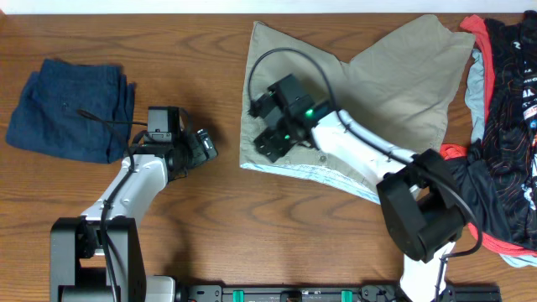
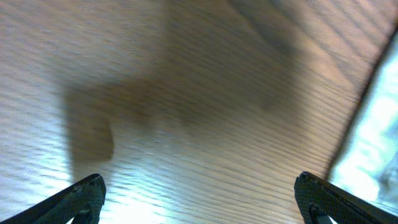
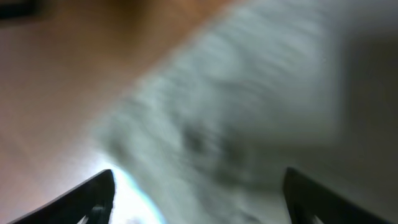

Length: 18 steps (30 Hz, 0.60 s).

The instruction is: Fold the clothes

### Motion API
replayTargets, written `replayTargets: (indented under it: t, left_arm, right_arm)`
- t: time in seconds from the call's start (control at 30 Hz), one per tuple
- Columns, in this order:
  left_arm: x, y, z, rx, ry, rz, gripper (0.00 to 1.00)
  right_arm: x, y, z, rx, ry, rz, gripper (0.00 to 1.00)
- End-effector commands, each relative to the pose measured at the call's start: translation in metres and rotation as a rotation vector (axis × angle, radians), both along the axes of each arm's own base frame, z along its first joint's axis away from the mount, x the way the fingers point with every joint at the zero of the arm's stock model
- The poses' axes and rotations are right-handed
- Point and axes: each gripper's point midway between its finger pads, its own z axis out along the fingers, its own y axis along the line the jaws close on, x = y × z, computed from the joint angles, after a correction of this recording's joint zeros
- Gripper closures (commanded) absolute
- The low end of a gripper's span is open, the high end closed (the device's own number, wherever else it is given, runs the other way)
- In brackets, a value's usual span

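Mid-fold: right gripper (image 3: 199, 196) spread, empty, khaki shorts (image 1: 394, 75) beneath; left gripper (image 2: 202, 199) likewise over table (image 2: 186, 93); next, probably pinch an edge.

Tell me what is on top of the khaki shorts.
The right gripper, jaws open, and its arm hang over the khaki shorts. The arm hides the cloth beneath it. Whether the gripper touches the fabric cannot be told.

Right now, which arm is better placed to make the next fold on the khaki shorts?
Probably right. The right gripper hangs open over the shorts; the left gripper is over wooden table beside them.
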Motion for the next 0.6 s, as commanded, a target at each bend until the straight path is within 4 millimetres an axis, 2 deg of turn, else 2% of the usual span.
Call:
replayTargets:
  t: [0.0, 0.17, 0.3, 0.43, 0.57]
  left_arm:
    - [0.010, -0.022, 0.013, -0.127, -0.039, -0.044, 0.02]
    - [0.016, -0.031, 0.020, -0.218, -0.046, 0.035, 0.02]
    - [0.018, -0.043, 0.022, -0.230, -0.055, 0.020, 0.02]
    - [0.019, -0.066, 0.023, -0.231, -0.076, -0.046, 0.02]
    - [0.018, -0.093, 0.015, -0.236, -0.074, -0.114, 0.02]
  right_arm:
    - [0.045, -0.047, 0.029, -0.113, -0.147, -0.147, 0.03]
    - [0.066, -0.092, 0.045, -0.124, -0.164, -0.254, 0.01]
    - [0.075, -0.124, 0.047, -0.121, -0.141, -0.353, 0.01]
    - [0.078, -0.151, 0.044, -0.118, -0.094, -0.462, 0.01]
    - [0.078, -0.175, 0.041, -0.119, -0.056, -0.548, 0.01]
